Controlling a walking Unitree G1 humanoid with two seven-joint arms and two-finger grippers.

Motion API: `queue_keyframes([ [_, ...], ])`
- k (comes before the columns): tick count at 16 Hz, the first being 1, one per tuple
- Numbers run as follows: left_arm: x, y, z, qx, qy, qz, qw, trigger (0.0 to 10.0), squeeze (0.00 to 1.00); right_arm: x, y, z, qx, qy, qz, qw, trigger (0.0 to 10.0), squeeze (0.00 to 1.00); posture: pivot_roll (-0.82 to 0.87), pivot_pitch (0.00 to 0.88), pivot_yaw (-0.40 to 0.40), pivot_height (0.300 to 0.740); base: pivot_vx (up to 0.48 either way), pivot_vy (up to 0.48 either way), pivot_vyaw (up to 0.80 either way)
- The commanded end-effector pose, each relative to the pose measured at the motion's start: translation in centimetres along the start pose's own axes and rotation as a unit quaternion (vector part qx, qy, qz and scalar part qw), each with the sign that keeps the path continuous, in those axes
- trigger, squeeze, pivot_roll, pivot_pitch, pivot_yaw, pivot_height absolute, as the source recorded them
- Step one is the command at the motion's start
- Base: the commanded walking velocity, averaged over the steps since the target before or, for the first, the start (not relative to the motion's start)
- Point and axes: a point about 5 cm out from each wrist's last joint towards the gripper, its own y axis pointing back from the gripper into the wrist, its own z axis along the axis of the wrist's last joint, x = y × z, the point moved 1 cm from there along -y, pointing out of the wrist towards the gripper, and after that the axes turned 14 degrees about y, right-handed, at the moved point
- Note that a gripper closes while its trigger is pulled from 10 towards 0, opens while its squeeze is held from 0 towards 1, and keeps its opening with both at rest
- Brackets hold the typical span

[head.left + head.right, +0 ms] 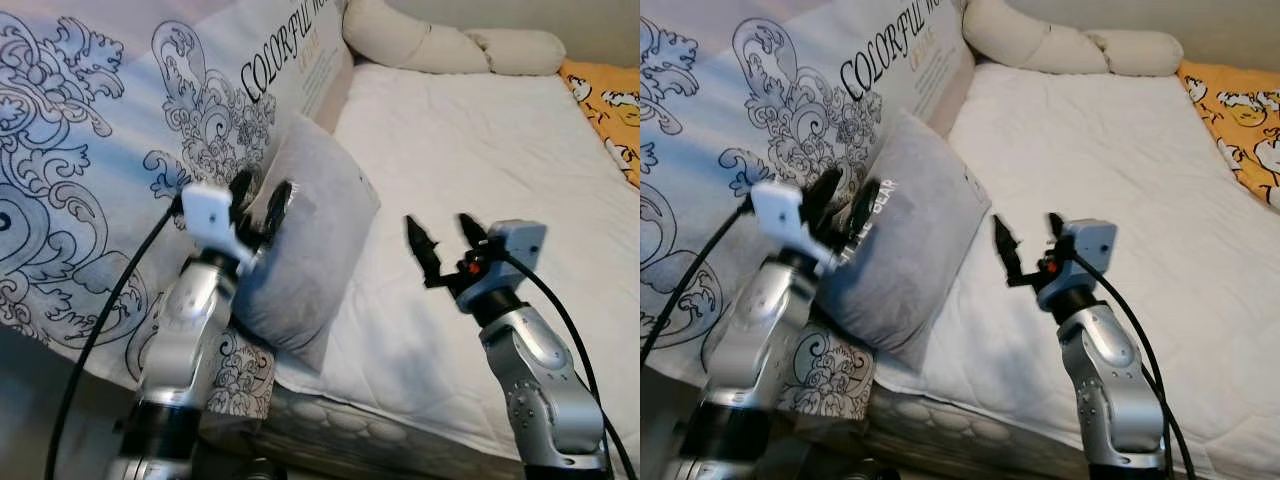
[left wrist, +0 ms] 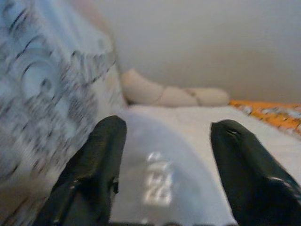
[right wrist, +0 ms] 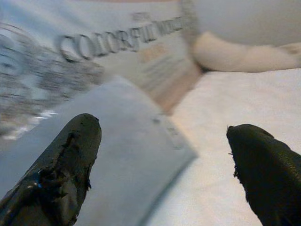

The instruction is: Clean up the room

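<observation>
Bed: I see a white mattress [image 1: 480, 160] running from the near edge to the far wall, its quilted side showing at the near edge.
Grey pillow: the grey pillow [image 1: 305, 245] leans on the left part of the mattress, tilted against the big patterned duvet [image 1: 110, 150] that is heaped on the left; white lettering shows on its face in my left wrist view.
Left gripper: my left gripper [image 1: 262, 205] is up at the pillow's near-left top edge, fingers [image 2: 94, 169] spread apart with only air between them; I cannot tell whether they touch the fabric, and they have nothing clamped.
Right gripper: my right gripper [image 1: 447, 240] hovers over bare sheet to the right of the pillow, fingers wide apart and holding nothing.
Far end: a long cream bolster [image 1: 450, 45] lies across the far end of the bed.
Far right: an orange printed cloth [image 1: 605, 100] lies on the far right edge of the mattress.
</observation>
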Motion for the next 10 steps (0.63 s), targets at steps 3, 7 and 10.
queue_keyframes([
  [3, 0.2, 1.0, 0.2, 0.012, -0.018, 0.030, 0.999, 10.0, 1.00, -0.1, 0.4, -0.8, 0.008, 0.026, -0.062, 0.998, 10.0, 1.00, -0.02, 0.000, 0.008, 0.740, 0.000, -0.257, 0.00],
  [7, 0.5, 2.0, -0.7, 0.045, -0.044, 0.051, 0.997, 10.0, 1.00, -0.1, 0.4, -2.0, 0.047, 0.044, -0.080, 0.995, 10.0, 1.00, -0.01, 0.000, -0.007, 0.740, 0.000, -0.480, 0.00],
  [10, 0.9, 2.2, -0.9, 0.053, -0.060, 0.069, 0.994, 10.0, 1.00, -1.0, 0.4, -2.2, 0.046, 0.059, -0.113, 0.991, 10.0, 1.00, -0.01, 0.000, -0.015, 0.740, 0.000, -0.480, 0.00],
])
